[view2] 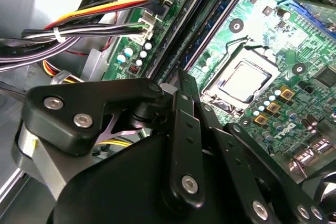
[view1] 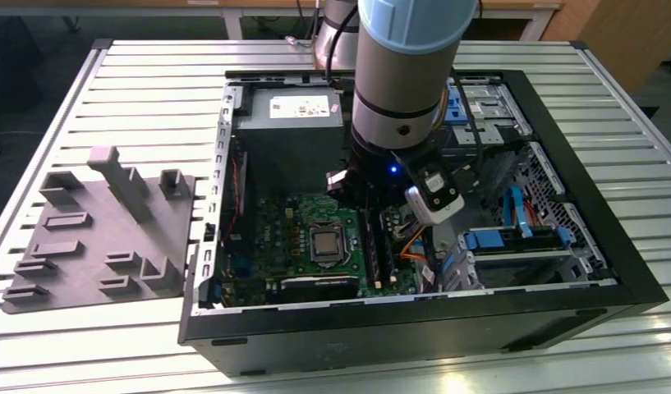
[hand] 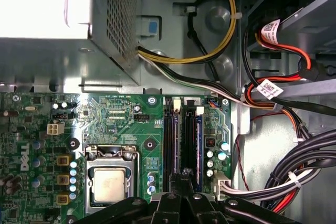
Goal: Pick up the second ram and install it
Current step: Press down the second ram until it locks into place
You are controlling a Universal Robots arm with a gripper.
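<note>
The tool (hand: 185,182) is down inside the open computer case (view1: 598,271), right over the memory slots (hand: 176,140) of the green motherboard (view1: 286,238). In both wrist views its black fingers (view2: 185,103) stand pressed close together, closed to a narrow tip; whether a board edge is pinched between them I cannot tell, since the linkage hides the tip's contact point. In the first wrist view the tip meets the slot bank at about 6 o'clock of the slots, and a blue memory stick, the second ram (hand: 199,145), stands seated on edge in the slot just beside the fingers, at their 1 o'clock. Its lower end is cut off behind the tool.

The case lies on its side on the slatted metal surface (view1: 149,82). It holds the motherboard with a bare processor (hand: 111,184) in its socket, a grey power supply (view1: 286,123) at 12 o'clock of the board, bundled cables (hand: 294,177), and blue drive-bay clips (view1: 494,240) at 3 o'clock.

In the exterior view the arm (view1: 406,74) blocks only the far ends of the slots, and a grey fixture tray (view1: 99,238) sits on the surface at 9 o'clock of the case.
</note>
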